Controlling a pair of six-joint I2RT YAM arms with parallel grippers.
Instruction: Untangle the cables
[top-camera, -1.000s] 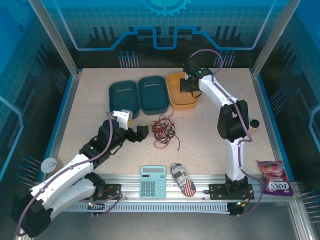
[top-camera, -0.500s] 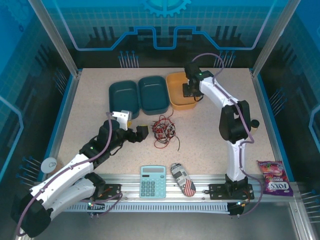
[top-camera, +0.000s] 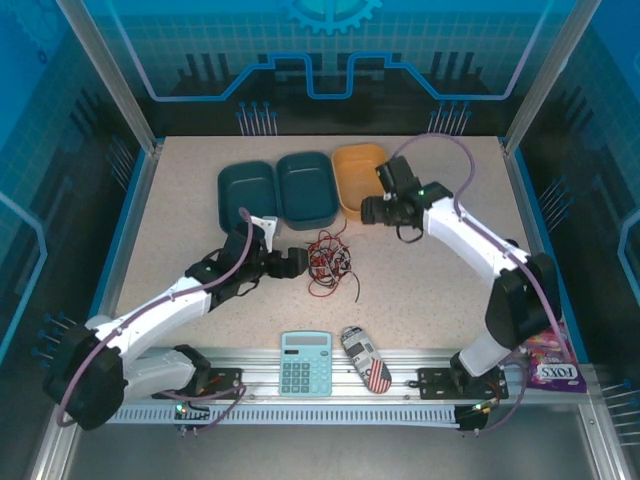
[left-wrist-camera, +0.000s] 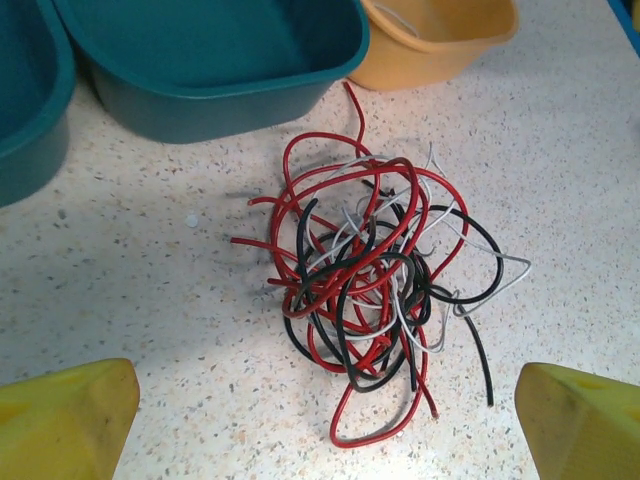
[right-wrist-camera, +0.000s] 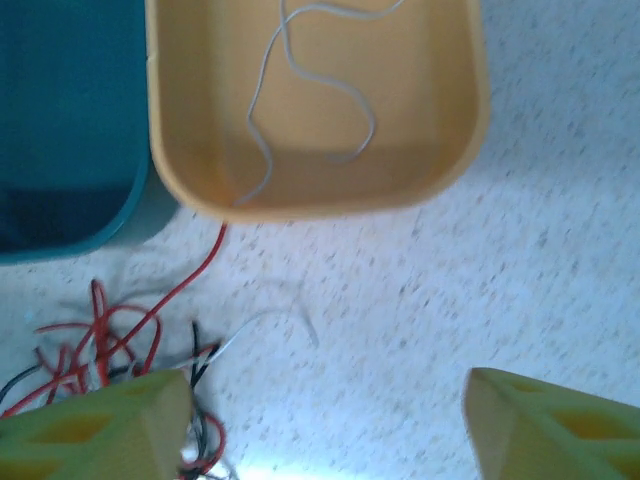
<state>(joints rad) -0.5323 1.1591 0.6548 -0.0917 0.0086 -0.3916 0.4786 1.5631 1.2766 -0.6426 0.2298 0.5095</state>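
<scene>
cables: tangled heap, middle of desk, 7 o'clock of yellow tub | left fingers: spread, empty, heap at their 3 o'clock | right fingers: spread, empty | step: pinch one loose outlying end, draw it slowly outward, other arm pinning heap.

White-shelled left arm and right arm jointed in black, lilac hose looped along each, left gripper and right gripper cased in black, fingertips moulded as yellow wedges, black base plates bolted down.
</scene>
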